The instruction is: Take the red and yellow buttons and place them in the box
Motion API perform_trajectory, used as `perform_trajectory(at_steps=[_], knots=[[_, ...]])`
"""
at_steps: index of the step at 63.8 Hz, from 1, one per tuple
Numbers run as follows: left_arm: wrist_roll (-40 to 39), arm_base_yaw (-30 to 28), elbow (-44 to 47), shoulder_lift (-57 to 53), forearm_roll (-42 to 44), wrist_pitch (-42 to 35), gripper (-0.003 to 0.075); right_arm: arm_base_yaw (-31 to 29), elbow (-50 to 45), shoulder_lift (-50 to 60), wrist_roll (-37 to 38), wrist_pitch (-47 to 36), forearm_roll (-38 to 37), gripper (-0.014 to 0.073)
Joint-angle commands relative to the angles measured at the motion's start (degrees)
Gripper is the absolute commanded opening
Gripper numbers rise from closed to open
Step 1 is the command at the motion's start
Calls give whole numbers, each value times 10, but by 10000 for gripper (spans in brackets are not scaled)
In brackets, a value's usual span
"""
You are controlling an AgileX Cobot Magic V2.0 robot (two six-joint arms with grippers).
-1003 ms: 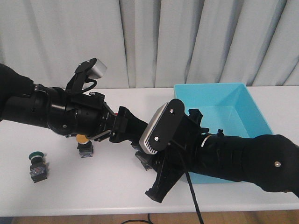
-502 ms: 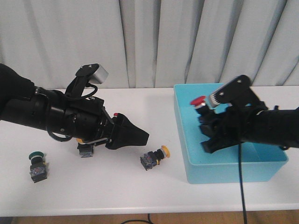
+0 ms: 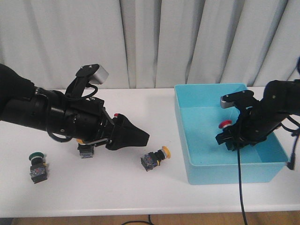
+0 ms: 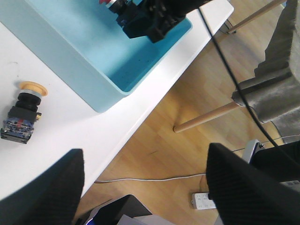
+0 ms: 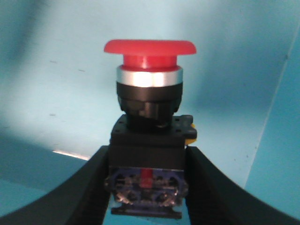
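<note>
The right gripper [image 5: 146, 187] clamps a red button [image 5: 149, 61] by its black body, down inside the turquoise box [image 3: 183, 140]. The left gripper [image 4: 145, 187] hangs wide open; a yellow button [image 3: 154, 158] lies beside the box, another half-hidden under that arm.

The front view faces forward over the white rectangular table [image 3: 117, 192] from mid-distance. The left wrist view looks steeply down past its edge, sharing the turquoise plastic box [image 4: 70, 51] (also filling the close right wrist view).
</note>
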State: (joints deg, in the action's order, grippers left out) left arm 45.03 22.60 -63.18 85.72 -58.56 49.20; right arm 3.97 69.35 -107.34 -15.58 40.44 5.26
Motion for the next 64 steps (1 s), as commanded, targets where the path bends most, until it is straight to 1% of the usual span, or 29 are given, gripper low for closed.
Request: perform_trajectory(at_steps=[1,7,14,31,35,46,54,58,64], knots=[[1,2,-14,-21,-30,-2,523,-3,48,-7,36,26,-19,223],[1,2,-14,-21,-30,-2,523,-3,68,-32,36,33,-16,234],[1,2,-14,-21,-30,-2,523,-3,73,-44,36,29,-16,265],[1,2,-14,-21,-30,-2,523,-3,73,-46,36,20,-16,419],[1,2,-14,-21,-30,-2,523,-3,73,-46,36,19,-16,437],[1,2,-14,-21,-30,-2,523,-3,73,-42,36,20,-15,433],[1,2,-14,-21,-30,-2,523,-3,73,-20,43,23,-12,419],[1,2,-14,-21,-30,-2,523,-3,73,-1,45,26,-2,410],[1,2,-14,-21,-30,-2,523,-3,73,44,35,36,35,395]])
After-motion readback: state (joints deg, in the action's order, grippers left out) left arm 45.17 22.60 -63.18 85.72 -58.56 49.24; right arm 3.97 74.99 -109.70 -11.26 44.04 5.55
